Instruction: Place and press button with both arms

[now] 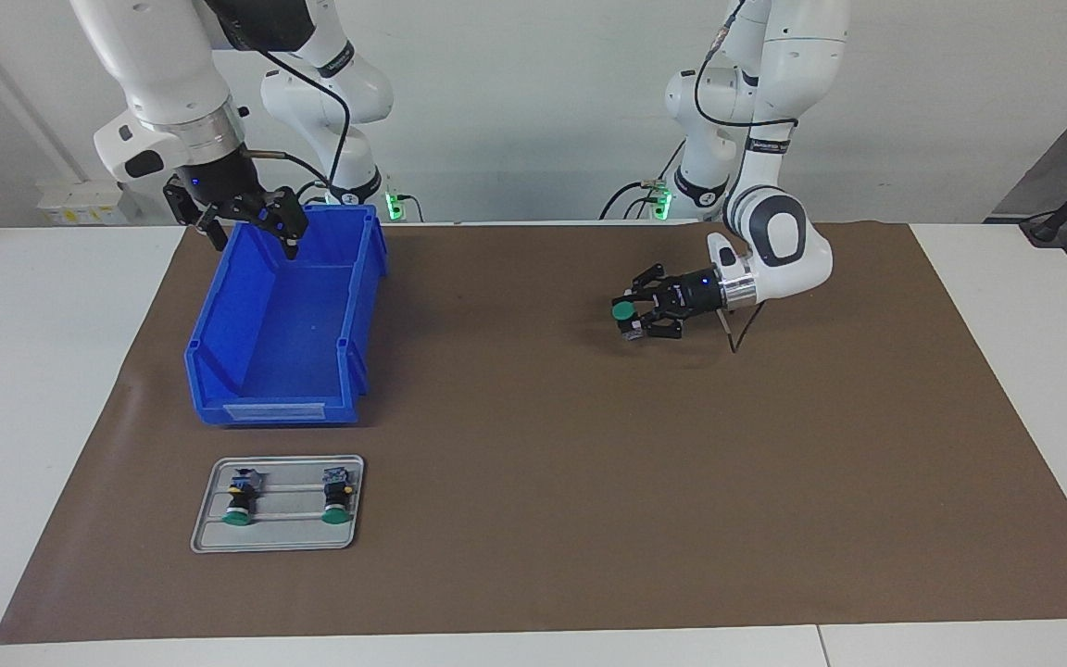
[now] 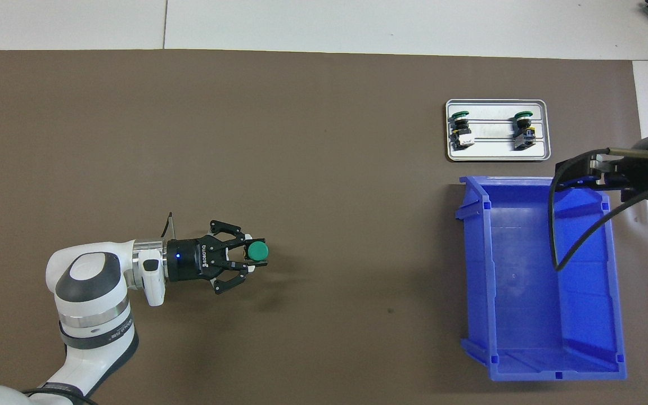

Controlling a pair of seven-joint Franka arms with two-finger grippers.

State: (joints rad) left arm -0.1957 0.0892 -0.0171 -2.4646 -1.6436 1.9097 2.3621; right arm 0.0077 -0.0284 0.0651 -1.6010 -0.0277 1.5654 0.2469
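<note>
Facing view: while the left claw (image 1: 633,318) pinches a green-capped black push-button (image 1: 624,311) sideways, low over the brown mat (image 1: 589,482), cap stays exposed for pressing.
Overhead view: right claw (image 2: 594,172) spread, waiting over blue plastic bin (image 2: 532,349); two spare buttons on grey metal tray (image 2: 497,152).

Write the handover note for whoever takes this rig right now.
Left end effector: shut on a green-capped push button, held over the brown mat, toward the left arm's end.
Right end effector: open, holding nothing, over the tray-side rim of the blue plastic bin.
Two more green-capped buttons lie in the grey metal tray, beside the bin and farther from the robots.
Done: one button picked up.
Left: place it, then press it with the right arm.
</note>
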